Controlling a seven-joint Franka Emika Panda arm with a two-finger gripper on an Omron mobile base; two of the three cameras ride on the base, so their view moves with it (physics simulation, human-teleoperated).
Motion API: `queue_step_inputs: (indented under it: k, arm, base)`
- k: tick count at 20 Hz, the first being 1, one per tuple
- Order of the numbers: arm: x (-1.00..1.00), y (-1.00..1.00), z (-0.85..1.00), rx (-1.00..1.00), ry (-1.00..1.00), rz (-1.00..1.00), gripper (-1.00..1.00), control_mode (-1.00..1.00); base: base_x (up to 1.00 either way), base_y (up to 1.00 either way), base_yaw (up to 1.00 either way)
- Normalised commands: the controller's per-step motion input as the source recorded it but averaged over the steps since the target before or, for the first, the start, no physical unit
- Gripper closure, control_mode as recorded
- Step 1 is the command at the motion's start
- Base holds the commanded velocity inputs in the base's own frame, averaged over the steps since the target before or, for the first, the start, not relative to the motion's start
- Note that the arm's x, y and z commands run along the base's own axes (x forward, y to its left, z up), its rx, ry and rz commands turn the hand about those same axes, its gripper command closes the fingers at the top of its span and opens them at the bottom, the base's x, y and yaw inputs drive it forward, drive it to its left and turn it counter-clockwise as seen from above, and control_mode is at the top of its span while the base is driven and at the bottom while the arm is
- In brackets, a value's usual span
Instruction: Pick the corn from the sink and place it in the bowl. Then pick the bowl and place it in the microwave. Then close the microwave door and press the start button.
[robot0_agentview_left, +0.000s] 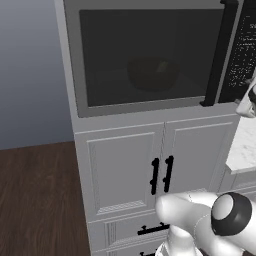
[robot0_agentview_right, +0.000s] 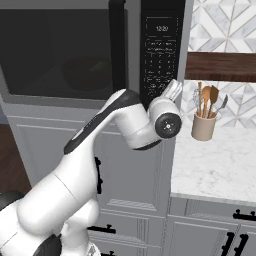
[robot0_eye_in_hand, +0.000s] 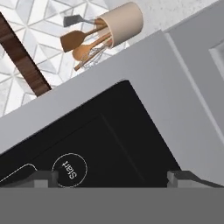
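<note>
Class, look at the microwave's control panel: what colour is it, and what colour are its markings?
The control panel is black with small white markings, clearest in the right base view.

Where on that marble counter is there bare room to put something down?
The marble counter is bare in front of the utensil holder and out to its right edge. Narrow: the strip between the holder and the microwave's control panel.

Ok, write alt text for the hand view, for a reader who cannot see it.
The open gripper is close to the microwave's black control panel, with a round Start button next to one finger tip. Beyond the microwave's grey frame, a beige utensil holder with wooden spoons stands in front of patterned wall tiles.
</note>
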Motion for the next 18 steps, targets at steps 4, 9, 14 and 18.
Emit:
queue_step_inputs:
  k: [4,9,14,18]
  arm:
    - [0.15,0.05,-0.20,0.00,0.00,0.06,-1.00,-1.00]
    - [0.05,0.10,-0.25,0.00,0.00,0.06,-1.00,-1.00]
    - [0.44,0.00,-0.01,0.00,0.00,0.02,-1.00,-1.00]
    - [0.64,0.09,-0.04,0.00,0.00,0.00,-1.00,-1.00]
  base:
    - [0.00,0.00,0.00]
    - [0.00,0.00,0.00]
    - [0.00,0.00,0.00]
    - [0.00,0.00,0.00]
